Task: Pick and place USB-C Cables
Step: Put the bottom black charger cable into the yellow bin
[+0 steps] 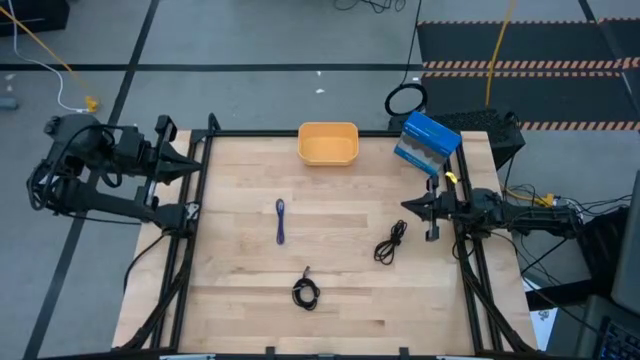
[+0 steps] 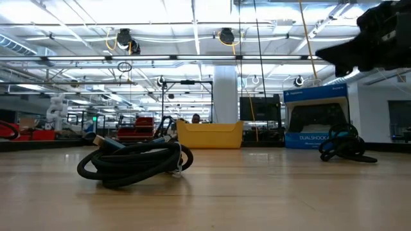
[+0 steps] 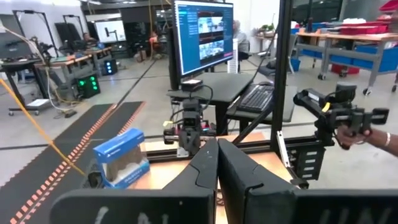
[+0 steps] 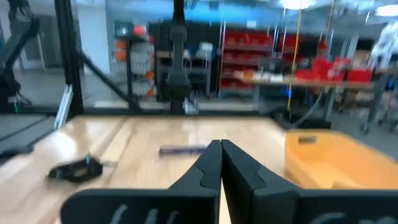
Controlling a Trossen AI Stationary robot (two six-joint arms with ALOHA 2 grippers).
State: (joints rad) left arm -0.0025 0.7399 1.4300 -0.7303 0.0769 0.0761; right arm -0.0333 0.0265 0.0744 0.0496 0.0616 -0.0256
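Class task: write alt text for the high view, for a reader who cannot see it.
Three small cables lie on a wooden table: a purple-blue cable mid-left, a black cable right of centre, and a coiled black cable nearer the front. A yellow bin and blue box stand at the far edge.

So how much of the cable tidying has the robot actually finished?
Nothing looks done yet. The yellow plastic bin seems empty, and all three cables lie loose on the wooden table: the short purple-blue cable and two coiled black cables. Neither gripper holds anything: the left gripper waits at the table's edge, and the right gripper is nearest a black coil.
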